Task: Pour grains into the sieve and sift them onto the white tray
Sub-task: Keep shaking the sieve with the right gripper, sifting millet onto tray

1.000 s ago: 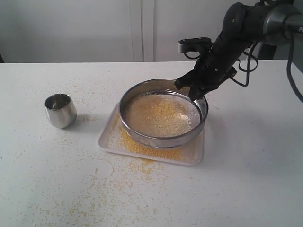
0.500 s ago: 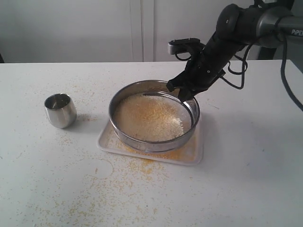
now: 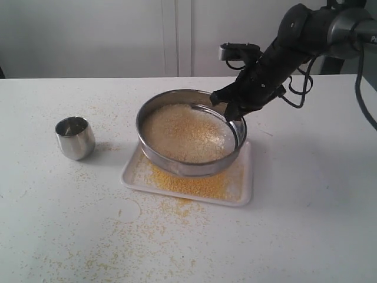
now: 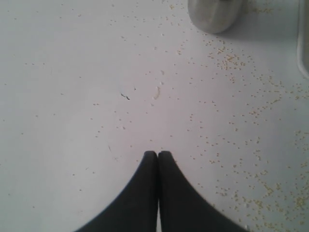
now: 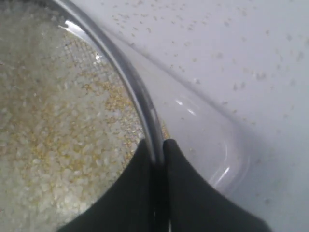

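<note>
The steel sieve (image 3: 189, 168) hangs tilted just above the white tray (image 3: 244, 197), and my right gripper (image 3: 231, 109) is shut on its far right rim. Off-white and yellow grains (image 3: 185, 132) fill its mesh. Fine yellow granules (image 3: 188, 183) lie on the tray under it. In the right wrist view the sieve rim (image 5: 140, 96) runs between the fingers of the right gripper (image 5: 158, 150), with grains (image 5: 53, 140) on one side and the tray's corner (image 5: 227, 159) on the other. My left gripper (image 4: 157, 153) is shut on nothing over bare table; it does not show in the exterior view.
A small steel cup (image 3: 75, 137) stands upright on the table left of the tray; its base (image 4: 215, 14) shows in the left wrist view. Yellow granules (image 3: 171, 221) are scattered over the table in front of the tray and around the cup.
The right gripper has swung the sieve left, then back and up a little toward the far side. More yellow granules now lie on the tray's near part. The cup has not moved.
</note>
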Available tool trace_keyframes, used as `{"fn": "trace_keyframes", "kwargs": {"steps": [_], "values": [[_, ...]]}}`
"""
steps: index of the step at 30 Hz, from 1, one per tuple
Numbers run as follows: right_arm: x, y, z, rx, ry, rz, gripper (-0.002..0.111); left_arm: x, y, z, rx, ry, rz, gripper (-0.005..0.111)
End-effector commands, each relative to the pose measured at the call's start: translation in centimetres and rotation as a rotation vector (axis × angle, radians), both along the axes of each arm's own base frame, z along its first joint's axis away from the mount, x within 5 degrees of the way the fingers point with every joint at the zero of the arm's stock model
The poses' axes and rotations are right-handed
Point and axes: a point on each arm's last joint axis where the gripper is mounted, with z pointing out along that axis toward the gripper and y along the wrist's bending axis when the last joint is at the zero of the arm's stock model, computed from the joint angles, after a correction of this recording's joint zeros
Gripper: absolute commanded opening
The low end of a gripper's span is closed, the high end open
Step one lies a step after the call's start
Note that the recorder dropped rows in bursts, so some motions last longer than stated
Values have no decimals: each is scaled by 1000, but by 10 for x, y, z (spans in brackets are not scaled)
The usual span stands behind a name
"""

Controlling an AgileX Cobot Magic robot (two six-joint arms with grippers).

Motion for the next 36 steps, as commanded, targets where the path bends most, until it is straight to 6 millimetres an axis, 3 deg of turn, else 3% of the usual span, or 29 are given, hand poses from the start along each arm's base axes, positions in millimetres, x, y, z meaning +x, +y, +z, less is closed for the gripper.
{"fn": "trace_keyframes", "kwargs": {"steps": [1, 2, 4, 5, 7, 8, 10, 12, 13, 15, 16, 18, 19, 21, 22, 24, 25, 26, 27, 28, 30, 31, 33, 34, 36], "values": [[2, 1, 4, 92, 63, -195, 0, -2, 0, -1, -5, 2, 2, 0], [-1, 7, 1, 108, 97, -164, 0, -2, 0, -1, -5, 2, 2, 0], [-3, 5, 1, -78, -46, 215, 0, -2, 0, -1, -5, 2, 2, 0], [-2, 3, 1, -65, -35, 134, 0, -2, 0, -1, -5, 2, 2, 0], [4, 7, 2, 133, 69, -241, 0, -2, 0, -1, -5, 2, 2, 0], [2, 8, -2, 111, 78, -183, 0, -2, 0, -1, -4, 5, 2, 0], [0, 4, 0, -78, -58, 182, 0, -2, 0, -1, -4, 5, 2, 0], [3, 6, 0, 81, 44, -145, 0, -2, 0, -1, -4, 5, 2, 0], [1, 8, -1, 137, 103, -214, 0, -2, 0, -1, -4, 5, 2, 0], [-3, 7, -3, -43, -17, 186, 0, -2, 0, -1, -4, 5, 2, 0], [-4, 5, -2, -81, -29, 217, 0, -2, 0, -1, -4, 5, 2, 0], [3, 7, -1, 95, 75, -181, 0, -2, 0, -1, -4, 5, 2, 0], [2, 9, -3, 132, 128, -235, 0, -2, 0, -1, -4, 5, 2, 0], [2, 5, 0, -49, -38, 131, 0, -2, 0, -1, -4, 5, 2, 0], [3, 3, 0, -57, -32, 100, 0, -2, 0, -1, -4, 5, 2, 0], [8, 7, 2, 142, 93, -281, 0, -2, 0, -1, -5, 3, 2, 0], [6, 9, 1, 150, 113, -237, 0, -2, 0, -1, -5, 3, 2, 0], [2, 10, 0, 20, 8, 81, 0, -2, 0, -1, -5, 3, 2, 0], [0, 5, 3, -93, -59, 275, 0, -2, 0, -1, -5, 3, 2, 0], [-1, 3, 5, -111, -47, 252, 0, -2, 0, -1, -5, 3, 2, 0], [7, 5, 7, 90, 73, -205, 0, -2, 0, -1, -5, 3, 2, 0], [4, 9, 5, 138, 144, -263, 0, -2, 0, -1, -5, 3, 2, 0], [-1, 11, 7, -17, -9, 211, 0, -2, 0, -1, -5, 3, 2, 0], [-3, 9, 9, -65, -26, 275, 0, -2, 0, -1, -5, 3, 2, 0], [4, 12, 10, 75, 55, -84, 0, -2, 0, -1, -5, 3, 2, 0]]}}
